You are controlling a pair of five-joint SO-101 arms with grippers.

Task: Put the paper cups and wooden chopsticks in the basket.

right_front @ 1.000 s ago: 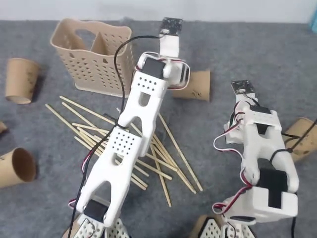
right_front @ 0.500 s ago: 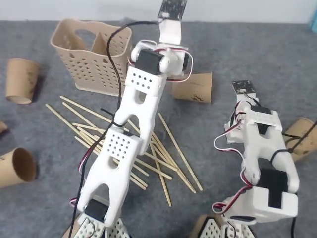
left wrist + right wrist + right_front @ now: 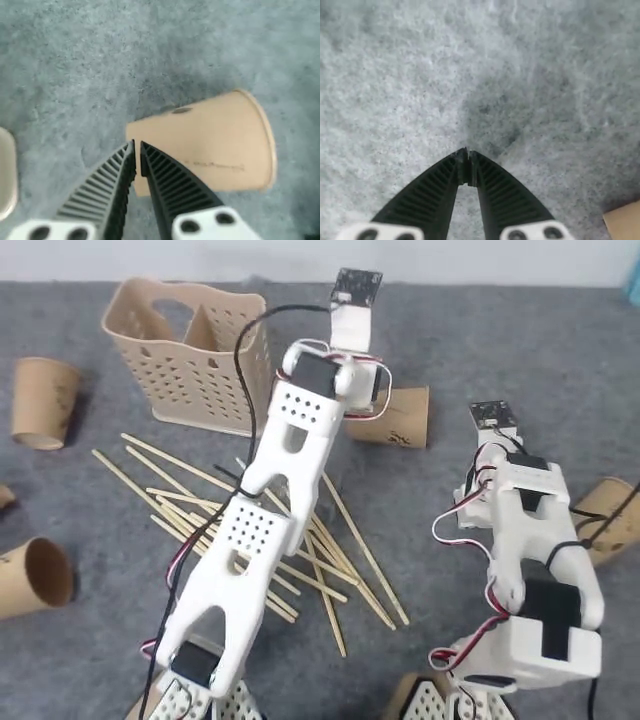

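Paper cup (image 3: 205, 145) lies on its side, base at left tool (image 3: 136, 146) tips.

Paper cup (image 3: 405, 418) half behind arm (image 3: 300, 435) (base hidden)

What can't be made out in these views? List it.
- High view: the left arm covers the middle of the chopsticks, so they cannot be counted.
- High view: the basket walls hide its floor.
- High view: the right arm covers part of the edge cup.
- Left wrist view: whether the left gripper touches the near cup is unclear.
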